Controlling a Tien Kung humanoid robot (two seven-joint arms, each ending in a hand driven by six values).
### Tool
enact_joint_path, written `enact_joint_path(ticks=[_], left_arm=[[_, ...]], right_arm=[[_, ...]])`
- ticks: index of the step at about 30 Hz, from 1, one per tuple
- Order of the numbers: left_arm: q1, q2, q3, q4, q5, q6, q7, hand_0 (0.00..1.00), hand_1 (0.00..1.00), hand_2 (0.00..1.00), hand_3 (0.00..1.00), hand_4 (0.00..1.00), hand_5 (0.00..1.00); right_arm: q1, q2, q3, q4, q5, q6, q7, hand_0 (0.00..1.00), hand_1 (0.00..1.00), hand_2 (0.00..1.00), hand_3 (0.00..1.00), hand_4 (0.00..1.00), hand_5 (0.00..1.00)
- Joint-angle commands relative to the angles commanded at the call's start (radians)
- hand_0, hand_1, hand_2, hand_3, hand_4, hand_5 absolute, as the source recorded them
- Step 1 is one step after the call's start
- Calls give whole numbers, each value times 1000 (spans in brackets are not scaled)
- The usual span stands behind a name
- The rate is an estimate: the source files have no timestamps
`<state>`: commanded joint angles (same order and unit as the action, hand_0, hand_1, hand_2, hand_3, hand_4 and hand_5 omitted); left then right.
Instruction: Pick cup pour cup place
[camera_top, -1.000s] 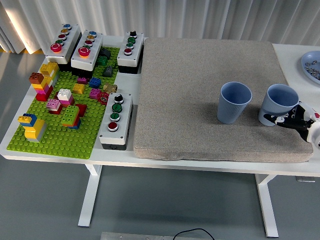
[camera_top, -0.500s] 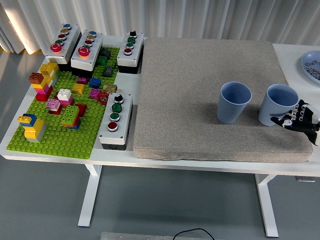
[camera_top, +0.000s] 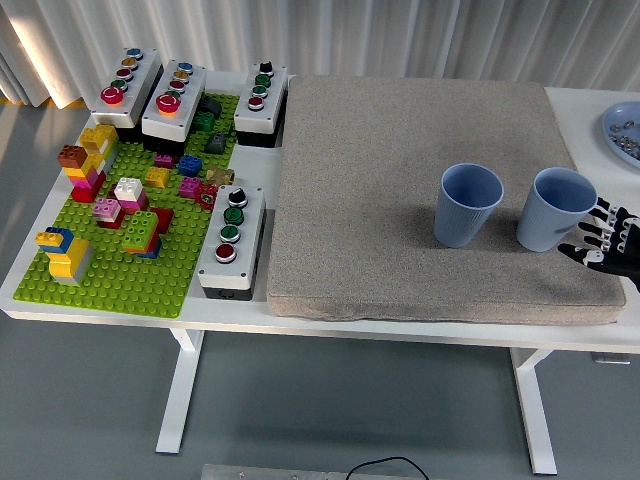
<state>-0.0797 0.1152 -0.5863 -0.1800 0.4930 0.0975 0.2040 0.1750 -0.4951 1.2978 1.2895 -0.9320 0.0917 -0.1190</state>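
Head view: unlabelled blue cups (camera_top: 508, 205), no writing.

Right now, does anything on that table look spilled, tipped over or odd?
Nothing stands out. Both blue cups, the left cup and the right cup, stand upright on the grey mat with no spill visible. The right robot hand sits open just beside the right cup, not gripping it.

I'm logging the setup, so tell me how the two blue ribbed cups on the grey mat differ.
The left blue ribbed cup stands alone mid-mat; the right blue ribbed cup sits near the grey mat's right edge, beside the robot's open right hand. The left looks slightly darker. Both are upright, alike in size and shape.
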Motion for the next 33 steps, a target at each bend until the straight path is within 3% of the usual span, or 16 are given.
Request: enact_joint_path(ticks=[15, 19, 33], left_arm=[[10, 2, -5, 0, 3, 0, 2, 731, 773, 823, 677, 506, 954], [11, 3, -2, 0, 1, 0, 1, 731, 773, 823, 677, 506, 954], [7, 7, -10, 0, 9, 0, 1, 730, 772, 821, 676, 505, 953]], right_arm=[[-68, -11, 54, 53, -2, 0, -6, 962, 923, 998, 998, 901, 281], [-52, -15, 65, 60, -8, -4, -10, 962, 923, 998, 998, 901, 281], [57, -86, 133, 132, 52, -5, -13, 962, 919, 998, 998, 900, 289]])
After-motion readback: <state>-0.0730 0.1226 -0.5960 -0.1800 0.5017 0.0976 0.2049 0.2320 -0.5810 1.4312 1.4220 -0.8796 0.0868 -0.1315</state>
